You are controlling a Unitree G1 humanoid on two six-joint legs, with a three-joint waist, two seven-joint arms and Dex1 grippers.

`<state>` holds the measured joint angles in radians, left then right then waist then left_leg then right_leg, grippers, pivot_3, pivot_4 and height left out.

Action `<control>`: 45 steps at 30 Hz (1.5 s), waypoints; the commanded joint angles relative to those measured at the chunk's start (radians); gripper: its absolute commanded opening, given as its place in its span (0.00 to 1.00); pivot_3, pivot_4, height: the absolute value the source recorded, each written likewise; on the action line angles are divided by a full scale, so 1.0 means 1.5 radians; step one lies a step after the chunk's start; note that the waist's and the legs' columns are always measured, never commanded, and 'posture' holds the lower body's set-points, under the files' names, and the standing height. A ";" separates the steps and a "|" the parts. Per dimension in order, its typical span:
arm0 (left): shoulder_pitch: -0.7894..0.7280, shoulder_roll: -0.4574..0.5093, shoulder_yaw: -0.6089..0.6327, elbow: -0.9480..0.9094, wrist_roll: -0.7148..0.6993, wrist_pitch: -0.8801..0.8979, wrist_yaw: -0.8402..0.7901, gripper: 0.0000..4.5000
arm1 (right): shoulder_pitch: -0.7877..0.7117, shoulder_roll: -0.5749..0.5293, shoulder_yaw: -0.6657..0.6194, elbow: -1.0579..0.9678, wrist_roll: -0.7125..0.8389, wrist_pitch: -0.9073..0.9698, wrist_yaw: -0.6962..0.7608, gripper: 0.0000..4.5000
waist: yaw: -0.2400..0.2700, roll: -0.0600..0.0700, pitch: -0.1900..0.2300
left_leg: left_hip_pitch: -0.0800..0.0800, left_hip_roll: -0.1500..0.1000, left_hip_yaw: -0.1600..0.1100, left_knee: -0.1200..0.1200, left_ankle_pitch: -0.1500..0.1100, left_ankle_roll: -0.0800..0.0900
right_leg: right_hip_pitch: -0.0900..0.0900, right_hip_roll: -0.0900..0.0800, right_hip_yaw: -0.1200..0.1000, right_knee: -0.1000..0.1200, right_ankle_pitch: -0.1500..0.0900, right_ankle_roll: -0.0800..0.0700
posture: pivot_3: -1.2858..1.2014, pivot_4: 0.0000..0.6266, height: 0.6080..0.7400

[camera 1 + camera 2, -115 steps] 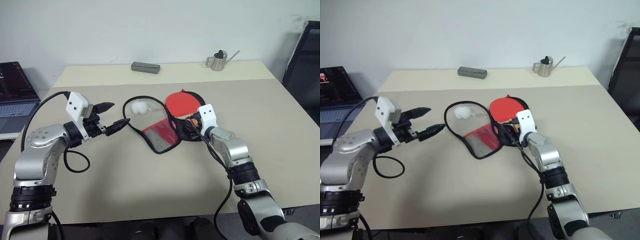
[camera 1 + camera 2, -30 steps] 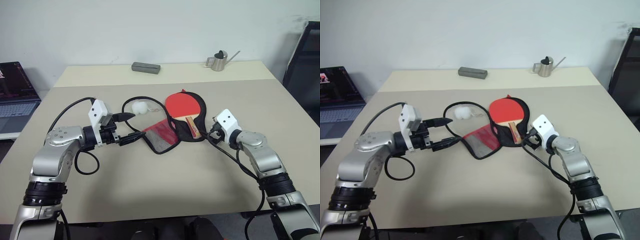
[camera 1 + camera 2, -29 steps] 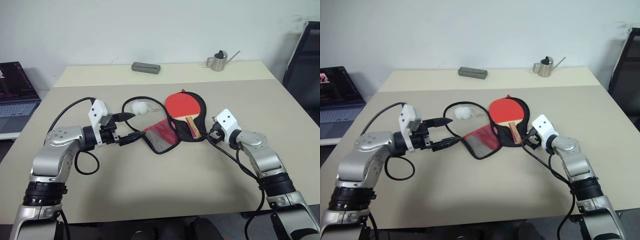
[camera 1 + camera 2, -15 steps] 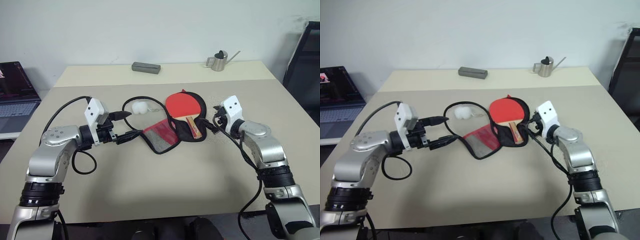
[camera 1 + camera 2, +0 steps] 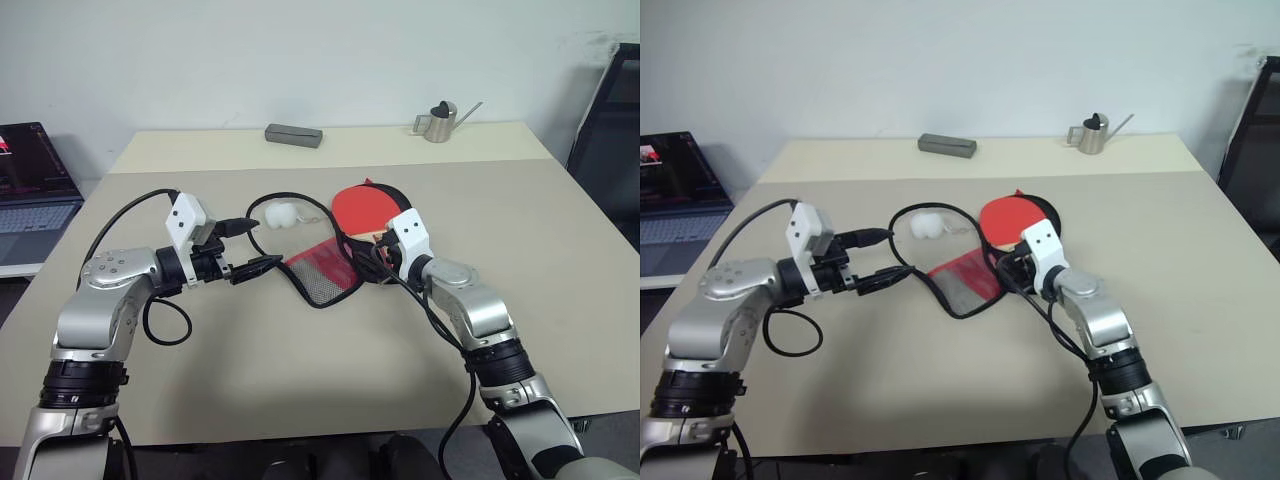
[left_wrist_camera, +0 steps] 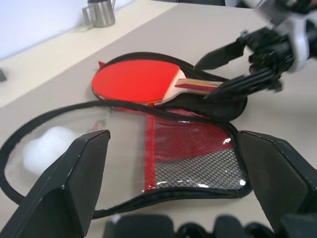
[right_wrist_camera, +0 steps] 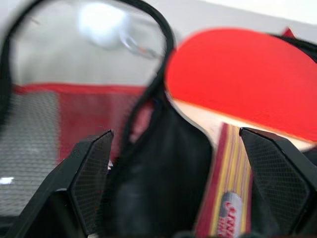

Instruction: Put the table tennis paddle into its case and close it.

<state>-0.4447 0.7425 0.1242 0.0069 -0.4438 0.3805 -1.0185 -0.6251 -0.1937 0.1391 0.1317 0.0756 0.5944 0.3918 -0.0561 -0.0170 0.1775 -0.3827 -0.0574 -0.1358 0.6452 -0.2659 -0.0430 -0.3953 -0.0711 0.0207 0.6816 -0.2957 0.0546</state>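
Observation:
The table tennis paddle (image 5: pixel 361 209) lies red face up on the black half of the open case (image 6: pixel 231 108), its striped handle (image 7: pixel 230 184) pointing toward me. The case's other half, red with black mesh (image 5: pixel 320 271), is folded out to the left with a white pom-pom (image 5: pixel 281 214) inside its rim. My right gripper (image 5: pixel 372 258) is open and hovers low over the handle and the black half; in the right wrist view the handle lies close to one finger (image 7: pixel 277 173). My left gripper (image 5: pixel 262 243) is open at the left rim of the folded-out half, holding nothing.
The beige table (image 5: pixel 300 380) holds a grey box (image 5: pixel 292 134) and a small metal watering can (image 5: pixel 437 120) at its far edge. A laptop (image 5: pixel 30 190) sits off the left side. A dark chair (image 5: pixel 610 130) stands at the right.
My right gripper has swung left from beside the case to over the paddle's handle. The left gripper has stayed where it was, open.

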 commanded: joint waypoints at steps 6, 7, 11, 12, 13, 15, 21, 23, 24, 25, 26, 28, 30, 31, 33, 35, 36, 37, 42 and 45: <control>-0.014 0.012 0.019 -0.004 0.001 -0.014 0.002 1.00 | -0.040 0.023 -0.026 0.090 -0.019 -0.057 -0.065 0.99 | -0.001 0.000 0.000 | 0.000 0.000 0.000 0.000 0.000 0.000 | 0.000 0.000 0.000 0.000 0.000 0.000 | 0.52 0.24 1.00; -0.013 0.012 0.019 -0.005 0.001 -0.014 0.002 1.00 | -0.041 0.025 -0.026 0.097 -0.019 -0.060 -0.067 0.99 | -0.001 0.000 0.000 | 0.000 0.000 0.000 0.000 0.000 0.000 | 0.000 0.000 0.000 0.000 0.000 0.000 | 0.52 0.24 1.00; -0.014 0.012 0.020 -0.003 0.002 -0.015 0.003 1.00 | -0.044 0.038 -0.024 0.122 -0.022 -0.064 -0.077 0.99 | -0.002 0.000 0.000 | 0.000 0.000 0.000 0.000 0.000 0.000 | 0.000 0.000 0.000 0.000 0.000 0.000 | 0.52 0.24 1.00; -0.016 0.012 0.020 -0.002 0.002 -0.016 0.004 1.00 | -0.046 0.041 -0.024 0.129 -0.024 -0.066 -0.082 0.99 | -0.002 0.000 0.000 | 0.000 0.000 0.000 0.000 0.000 0.000 | 0.000 0.000 0.000 0.000 0.000 0.000 | 0.52 0.24 1.00; -0.018 0.012 0.019 0.000 0.002 -0.016 0.004 1.00 | -0.049 0.045 -0.024 0.138 -0.026 -0.069 -0.087 0.99 | -0.002 0.000 0.000 | 0.000 0.000 0.000 0.000 0.000 0.000 | 0.000 0.000 0.000 0.000 0.000 0.000 | 0.52 0.24 1.00; -0.019 0.011 0.019 0.001 0.003 -0.016 0.005 1.00 | -0.054 0.050 -0.024 0.152 -0.031 -0.075 -0.096 0.95 | -0.003 0.000 0.000 | 0.000 0.000 0.000 0.000 0.000 0.000 | 0.000 0.000 0.000 0.001 0.000 0.000 | 0.52 0.24 1.00; -0.021 0.008 0.018 0.002 0.004 -0.019 0.009 1.00 | -0.066 0.062 -0.026 0.189 -0.051 -0.081 -0.132 0.54 | -0.005 0.000 0.000 | 0.001 0.000 0.000 0.000 0.000 0.000 | 0.000 0.000 0.001 0.001 0.000 0.000 | 0.52 0.24 1.00; -0.021 0.007 0.019 0.001 0.004 -0.019 0.010 1.00 | -0.067 0.064 -0.027 0.193 -0.054 -0.081 -0.141 0.39 | -0.005 0.000 0.000 | 0.001 0.000 0.000 0.000 0.000 0.000 | 0.000 0.000 0.001 0.001 0.000 0.000 | 0.52 0.24 1.00; -0.021 0.007 0.019 0.001 0.004 -0.019 0.011 1.00 | -0.067 0.066 -0.029 0.193 -0.056 -0.079 -0.144 0.32 | -0.006 0.000 0.000 | 0.001 0.000 0.000 0.000 0.000 0.000 | 0.000 0.000 0.001 0.002 0.000 0.000 | 0.52 0.24 1.00; -0.021 0.007 0.020 0.001 0.004 -0.019 0.012 1.00 | -0.067 0.067 -0.030 0.194 -0.056 -0.077 -0.148 0.29 | -0.006 0.000 0.000 | 0.001 0.000 0.001 0.000 0.000 0.000 | 0.000 0.000 0.001 0.002 0.000 0.000 | 0.52 0.24 1.00; -0.021 0.007 0.020 0.001 0.004 -0.019 0.012 1.00 | -0.067 0.068 -0.032 0.193 -0.057 -0.075 -0.151 0.29 | -0.006 0.000 0.000 | 0.001 0.000 0.001 0.000 0.000 0.000 | 0.000 0.000 0.001 0.002 0.000 0.000 | 0.52 0.24 1.00; -0.020 0.008 0.020 0.000 0.004 -0.019 0.013 1.00 | -0.065 0.070 -0.038 0.191 -0.059 -0.072 -0.160 0.29 | -0.006 0.000 0.000 | 0.001 0.000 0.000 0.000 0.000 0.000 | 0.000 0.000 0.001 0.002 0.000 0.000 | 0.52 0.24 1.00; -0.020 0.008 0.021 0.000 0.004 -0.019 0.014 1.00 | -0.063 0.072 -0.045 0.182 -0.058 -0.067 -0.170 0.29 | -0.006 0.000 0.000 | 0.001 0.000 0.000 0.000 0.000 0.000 | 0.000 0.000 0.001 0.002 0.000 0.000 | 0.52 0.24 1.00; -0.019 0.008 0.021 0.000 0.004 -0.019 0.014 1.00 | -0.061 0.073 -0.047 0.176 -0.058 -0.064 -0.175 0.29 | -0.006 0.000 0.000 | 0.001 0.000 0.000 0.000 0.000 0.000 | 0.000 0.000 0.001 0.002 0.000 0.000 | 0.52 0.24 1.00; -0.018 0.008 0.021 -0.001 0.003 -0.018 0.015 1.00 | -0.056 0.075 -0.052 0.161 -0.057 -0.056 -0.183 0.29 | -0.006 0.000 0.000 | 0.001 0.000 0.000 0.000 0.000 0.000 | 0.000 0.000 0.001 0.002 0.000 0.000 | 0.52 0.24 1.00; -0.017 0.009 0.021 -0.001 0.002 -0.018 0.016 1.00 | -0.050 0.077 -0.055 0.144 -0.055 -0.048 -0.190 0.29 | -0.006 0.000 0.000 | 0.001 0.000 0.000 0.000 0.000 0.000 | 0.000 0.000 0.001 0.002 0.000 0.000 | 0.52 0.24 1.00; -0.017 0.009 0.021 -0.002 0.002 -0.018 0.016 1.00 | -0.048 0.077 -0.056 0.135 -0.055 -0.043 -0.191 0.29 | -0.005 0.000 0.000 | 0.001 0.000 0.000 0.000 0.000 0.000 | 0.000 0.000 0.001 0.002 0.000 0.000 | 0.52 0.24 1.00; -0.017 0.009 0.021 -0.002 0.002 -0.018 0.016 1.00 | -0.046 0.077 -0.058 0.125 -0.053 -0.037 -0.192 0.29 | -0.005 0.000 0.000 | 0.001 0.000 0.000 0.000 0.000 0.000 | 0.000 0.000 0.001 0.002 0.000 0.000 | 0.52 0.24 1.00; -0.017 0.010 0.021 -0.001 0.001 -0.017 0.017 1.00 | -0.031 0.074 -0.066 0.066 -0.049 -0.001 -0.187 0.29 | -0.003 0.000 0.000 | 0.000 0.000 0.000 0.000 0.000 0.000 | 0.000 0.000 0.001 0.001 0.000 0.000 | 0.52 0.24 1.00; -0.017 0.010 0.021 -0.001 0.001 -0.017 0.016 1.00 | -0.025 0.069 -0.070 0.045 -0.050 0.010 -0.187 0.29 | -0.002 0.000 0.000 | 0.000 0.000 0.000 0.000 0.000 0.000 | 0.000 0.000 0.001 0.001 0.000 0.000 | 0.52 0.24 1.00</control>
<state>-0.4620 0.7425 0.1243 0.0171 -0.4376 0.3661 -0.9938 -0.6515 -0.0828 0.0541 0.2665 -0.0071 0.6139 0.1186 -0.0596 -0.0170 0.1773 -0.3823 -0.0571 -0.1353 0.6450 -0.2658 -0.0431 -0.3962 -0.0706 0.0218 0.6829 -0.2953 0.0542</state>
